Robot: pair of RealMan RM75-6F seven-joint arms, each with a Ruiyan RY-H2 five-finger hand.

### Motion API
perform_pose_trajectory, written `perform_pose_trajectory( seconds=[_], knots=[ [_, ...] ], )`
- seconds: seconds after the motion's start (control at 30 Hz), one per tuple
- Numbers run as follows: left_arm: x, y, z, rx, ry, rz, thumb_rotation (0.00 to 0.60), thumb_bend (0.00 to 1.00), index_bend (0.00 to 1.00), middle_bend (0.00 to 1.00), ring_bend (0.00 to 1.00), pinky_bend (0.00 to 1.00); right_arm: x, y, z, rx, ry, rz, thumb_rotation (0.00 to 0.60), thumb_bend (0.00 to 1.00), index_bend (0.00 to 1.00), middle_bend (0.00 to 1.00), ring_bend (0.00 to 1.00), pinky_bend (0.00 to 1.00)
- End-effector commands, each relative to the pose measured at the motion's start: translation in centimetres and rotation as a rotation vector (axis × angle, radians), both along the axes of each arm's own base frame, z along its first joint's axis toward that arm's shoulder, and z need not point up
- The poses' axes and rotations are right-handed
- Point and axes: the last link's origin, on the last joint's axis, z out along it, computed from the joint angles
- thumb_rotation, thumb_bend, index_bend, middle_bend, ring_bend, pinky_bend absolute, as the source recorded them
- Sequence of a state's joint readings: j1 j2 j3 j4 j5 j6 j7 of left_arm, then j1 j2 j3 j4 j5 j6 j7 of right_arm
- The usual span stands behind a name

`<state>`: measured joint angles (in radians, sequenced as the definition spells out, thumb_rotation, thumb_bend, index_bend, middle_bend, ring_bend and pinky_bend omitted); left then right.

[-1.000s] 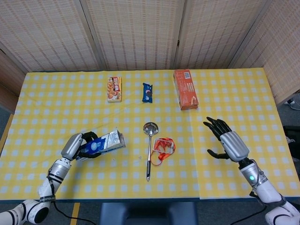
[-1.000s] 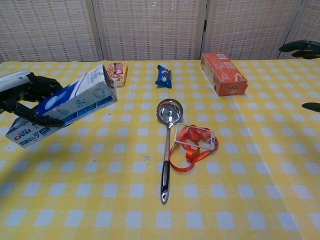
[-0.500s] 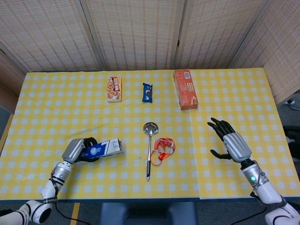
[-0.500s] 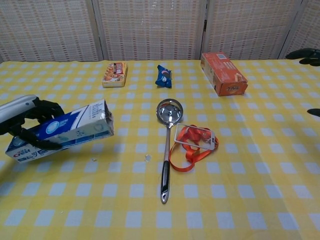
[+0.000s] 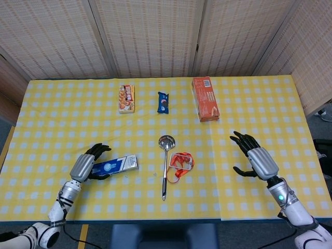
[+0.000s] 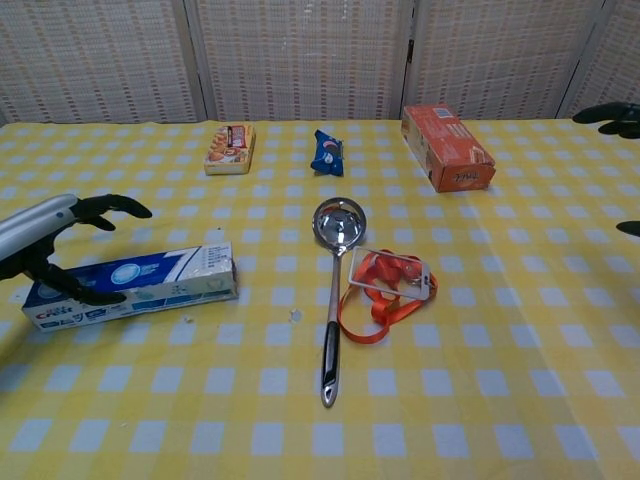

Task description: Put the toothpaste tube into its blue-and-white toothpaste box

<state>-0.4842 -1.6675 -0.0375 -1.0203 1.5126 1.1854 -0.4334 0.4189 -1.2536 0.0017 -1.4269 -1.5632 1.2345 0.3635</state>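
The blue-and-white toothpaste box (image 5: pixel 115 165) (image 6: pixel 135 285) lies flat on the yellow checked tablecloth at the front left. My left hand (image 5: pixel 88 162) (image 6: pixel 45 240) hovers over its left end with fingers spread apart, the thumb close to the box's near side and nothing gripped. No separate toothpaste tube shows in either view. My right hand (image 5: pixel 254 159) is open above the right side of the table, holding nothing; only its fingertips (image 6: pixel 610 115) reach into the chest view at the right edge.
A metal ladle (image 5: pixel 165 165) (image 6: pixel 333 290) and an orange lanyard with a card (image 5: pixel 180 163) (image 6: pixel 388 285) lie mid-table. Farther back are a snack pack (image 5: pixel 126 98), a small blue packet (image 5: pixel 163 101) and an orange box (image 5: pixel 205 98).
My left hand lowered the toothpaste box from a raised tilt down flat onto the table, then let go and spread its fingers. My right hand drew back slightly toward the front right.
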Motion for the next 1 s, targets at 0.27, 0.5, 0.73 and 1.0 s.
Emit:
perform_pose_trajectory(
  seconds=[0.27, 0.5, 0.73, 1.0],
  knots=[
    [0.9, -0.9, 5.4, 0.144, 0.035, -0.091, 0.600, 0.13, 0.03, 0.00, 0.00, 0.00, -0.5, 0.9, 1.4, -0.052, 0.058, -0.007, 0.600, 0.31, 0.00, 0.00, 0.00, 0.00],
    [-3.5, -3.7, 14.4, 0.342, 0.261, 0.006, 0.600, 0.13, 0.05, 0.00, 0.00, 0.00, -1.3, 5.3, 3.2, -0.252, 0.393, -0.093, 0.600, 0.31, 0.00, 0.00, 0.00, 0.00],
    [-6.4, -9.1, 16.3, 0.403, 0.455, 0.047, 0.600, 0.13, 0.05, 0.00, 0.00, 0.00, -2.1, 8.0, 4.2, -0.372, 0.510, -0.215, 0.600, 0.31, 0.00, 0.00, 0.00, 0.00],
    [-5.6, -9.6, 15.6, 0.365, 0.474, 0.044, 0.600, 0.13, 0.05, 0.01, 0.00, 0.00, -1.9, 8.4, 4.7, -0.357, 0.487, -0.206, 0.600, 0.31, 0.00, 0.00, 0.00, 0.00]
  ],
)
